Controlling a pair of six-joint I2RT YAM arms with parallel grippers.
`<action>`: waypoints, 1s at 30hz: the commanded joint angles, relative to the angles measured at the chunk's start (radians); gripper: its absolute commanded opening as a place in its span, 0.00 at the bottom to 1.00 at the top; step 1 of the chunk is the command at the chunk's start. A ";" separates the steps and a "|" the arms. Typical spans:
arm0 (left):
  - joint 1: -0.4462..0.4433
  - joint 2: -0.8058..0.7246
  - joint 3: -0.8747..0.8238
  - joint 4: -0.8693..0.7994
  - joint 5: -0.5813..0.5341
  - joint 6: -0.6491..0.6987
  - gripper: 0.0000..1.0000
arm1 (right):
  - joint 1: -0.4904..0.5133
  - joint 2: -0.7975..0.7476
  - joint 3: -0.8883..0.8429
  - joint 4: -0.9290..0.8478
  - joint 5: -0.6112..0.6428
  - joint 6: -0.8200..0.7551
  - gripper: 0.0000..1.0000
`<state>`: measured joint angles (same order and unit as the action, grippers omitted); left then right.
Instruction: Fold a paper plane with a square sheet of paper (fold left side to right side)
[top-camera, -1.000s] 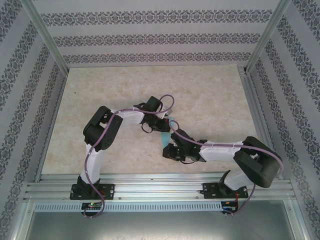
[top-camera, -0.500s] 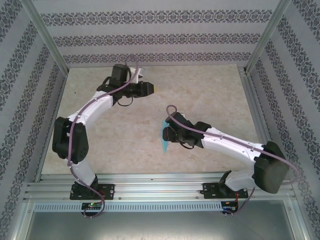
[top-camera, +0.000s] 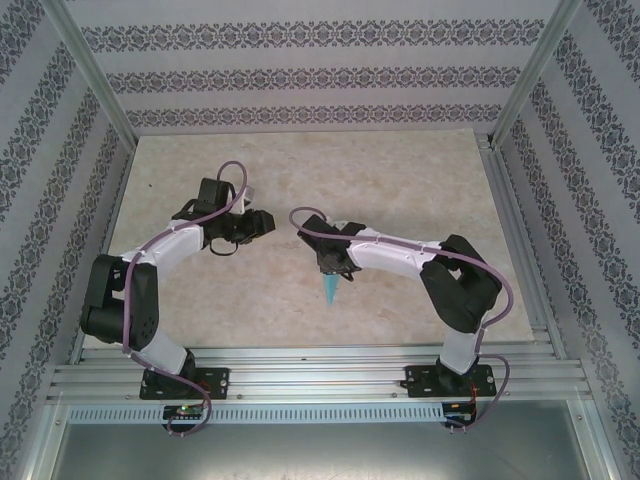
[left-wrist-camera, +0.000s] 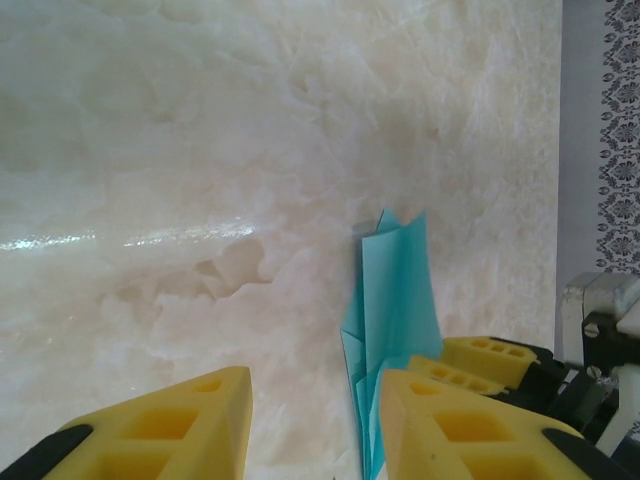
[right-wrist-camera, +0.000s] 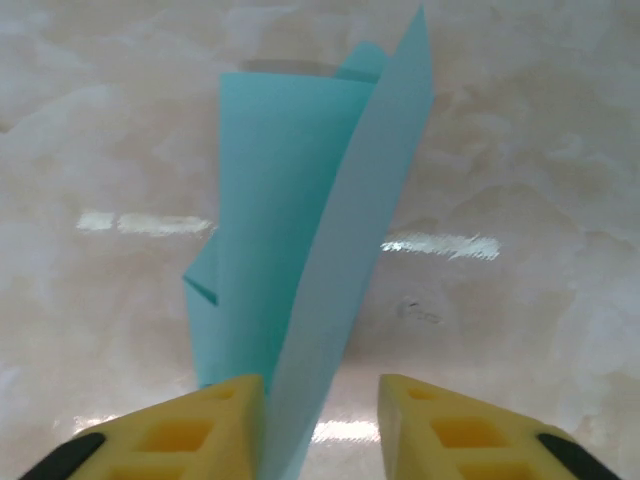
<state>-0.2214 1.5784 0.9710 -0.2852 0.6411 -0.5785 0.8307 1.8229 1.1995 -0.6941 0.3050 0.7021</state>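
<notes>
The square sheet of paper is folded into a narrow turquoise paper plane (top-camera: 332, 288) near the table's middle, its tip pointing toward the arm bases. It stands on edge (right-wrist-camera: 290, 250) between the fingers of my right gripper (right-wrist-camera: 320, 385), resting against the left finger, with a clear gap to the right finger. That gripper (top-camera: 330, 266) is open. My left gripper (top-camera: 260, 222) hovers to the left of the plane, apart from it and open (left-wrist-camera: 315, 385), with nothing between its fingers. Beyond its right finger stands the plane (left-wrist-camera: 395, 300) with the right gripper's yellow fingers (left-wrist-camera: 490, 352) beside it.
The marble-patterned table (top-camera: 420, 180) is boxed in by patterned walls at the back and sides, with metal posts at the corners. A metal rail (top-camera: 320, 380) along the near edge carries both arm bases. Bare table lies behind and to the right.
A second ago both grippers met at the paper. The left gripper opened, swung to the back left, then came forward and further left. The right arm folded in, and the paper stayed near the same spot.
</notes>
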 joint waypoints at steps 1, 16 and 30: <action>-0.026 -0.004 0.016 0.038 0.028 -0.003 0.39 | -0.039 -0.064 -0.072 0.056 -0.045 -0.024 0.26; -0.283 0.351 0.338 0.044 0.049 -0.052 0.38 | -0.222 -0.233 -0.326 0.327 -0.365 -0.076 0.30; -0.330 0.532 0.492 0.038 0.099 -0.078 0.29 | -0.066 -0.353 -0.230 0.124 -0.203 0.064 0.40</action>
<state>-0.5507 2.0895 1.4261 -0.2592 0.7033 -0.6415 0.7044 1.4555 0.9455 -0.5266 0.0349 0.7059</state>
